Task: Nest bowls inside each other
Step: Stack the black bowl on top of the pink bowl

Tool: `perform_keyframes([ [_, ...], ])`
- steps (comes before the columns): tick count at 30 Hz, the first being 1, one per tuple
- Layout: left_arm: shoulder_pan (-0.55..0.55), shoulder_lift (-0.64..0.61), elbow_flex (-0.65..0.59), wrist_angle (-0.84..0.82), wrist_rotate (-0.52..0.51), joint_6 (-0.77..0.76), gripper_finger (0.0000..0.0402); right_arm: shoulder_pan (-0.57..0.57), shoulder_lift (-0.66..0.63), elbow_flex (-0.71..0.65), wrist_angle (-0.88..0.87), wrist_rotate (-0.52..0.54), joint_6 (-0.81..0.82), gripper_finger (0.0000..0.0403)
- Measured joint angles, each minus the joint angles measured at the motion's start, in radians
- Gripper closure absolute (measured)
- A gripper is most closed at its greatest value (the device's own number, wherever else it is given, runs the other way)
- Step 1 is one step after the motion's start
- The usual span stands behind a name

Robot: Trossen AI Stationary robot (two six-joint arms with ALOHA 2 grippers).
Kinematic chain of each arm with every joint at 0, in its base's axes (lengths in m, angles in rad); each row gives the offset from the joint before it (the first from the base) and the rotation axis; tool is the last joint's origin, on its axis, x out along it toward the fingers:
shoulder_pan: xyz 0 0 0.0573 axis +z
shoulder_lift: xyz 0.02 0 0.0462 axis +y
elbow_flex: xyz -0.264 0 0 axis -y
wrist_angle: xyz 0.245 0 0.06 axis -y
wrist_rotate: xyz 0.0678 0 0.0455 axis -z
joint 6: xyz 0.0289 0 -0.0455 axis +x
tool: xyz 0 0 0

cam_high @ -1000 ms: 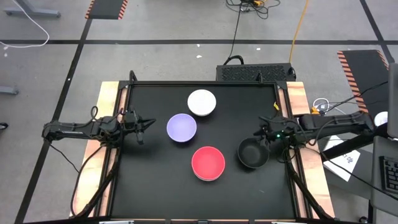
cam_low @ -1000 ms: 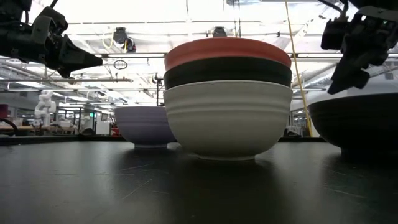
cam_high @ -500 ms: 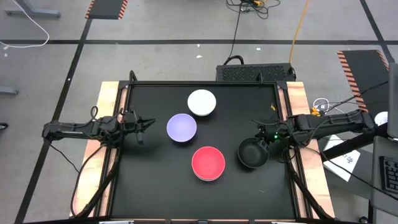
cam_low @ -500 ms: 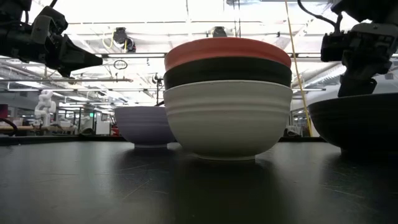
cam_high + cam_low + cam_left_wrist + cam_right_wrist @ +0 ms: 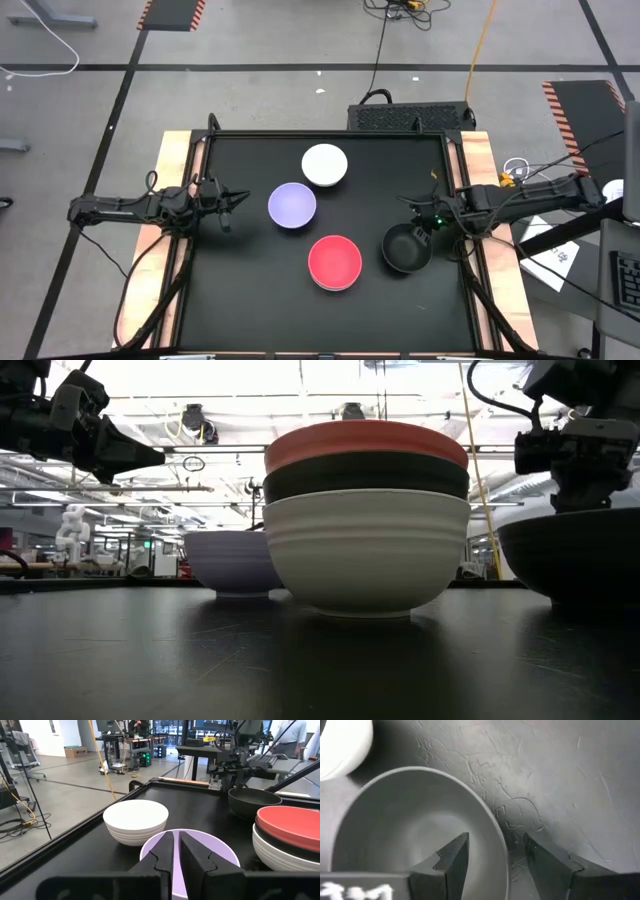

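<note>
A red bowl (image 5: 334,260) tops a stack of three near the table's middle: red (image 5: 365,435) nested in black (image 5: 365,475), nested in white (image 5: 365,550). A lavender bowl (image 5: 292,205) and a white bowl (image 5: 325,165) stand alone on their bases farther back. A single black bowl (image 5: 404,250) stands at the right. My right gripper (image 5: 496,837) is open and points down over this bowl's far-right rim (image 5: 501,845), one finger inside, one outside, with gaps on both sides. My left gripper (image 5: 176,852) is shut and hovers left of the lavender bowl (image 5: 220,852).
The black tabletop (image 5: 250,290) has a raised rim and wooden side strips (image 5: 170,160). Open table surface lies along the near edge and the near-left corner. Cables and a black box (image 5: 410,115) sit beyond the far edge. People stand in the room beyond the table.
My right gripper has moved slightly toward the table's near-right, tipped from a slant to pointing straight down, and sunk until its fingers straddle the black bowl's rim. The bowls have stayed where they were.
</note>
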Motion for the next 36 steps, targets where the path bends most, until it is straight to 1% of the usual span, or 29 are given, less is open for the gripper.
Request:
perform_keyframes([
  [5,0.000,0.000,0.000,0.000,0.013,0.002,0.0371,0.000,0.016,0.000,-0.016,0.000,-0.002,0.0224],
  [9,0.000,0.000,0.000,0.003,0.043,0.017,0.0371,0.000,0.027,0.000,-0.014,0.000,-0.023,0.0247],
  [13,0.000,0.000,0.000,0.009,0.045,0.017,0.0371,-0.014,0.033,0.000,-0.001,0.000,-0.041,0.0299],
  [17,0.000,0.000,0.000,0.009,0.045,0.017,0.0371,-0.043,0.033,0.000,0.013,0.000,-0.077,0.0375],
  [19,0.000,0.000,0.000,0.009,0.045,0.017,0.0371,-0.054,0.033,0.000,0.014,0.002,-0.099,0.0393],
  [25,0.000,0.000,0.000,0.010,0.045,0.016,0.0371,-0.083,0.031,0.000,0.047,0.003,-0.165,0.0398],
  [30,0.000,0.000,0.000,0.010,0.045,0.016,0.0371,-0.091,0.024,-0.001,0.170,0.006,-0.249,0.0400],
  [33,0.000,0.000,0.000,0.010,0.045,0.013,0.0371,-0.091,-0.003,-0.001,0.240,0.005,-0.304,0.0400],
  [36,0.000,0.000,0.000,0.010,0.045,0.010,0.0371,-0.091,-0.053,-0.001,0.266,0.006,-0.339,0.0401],
])
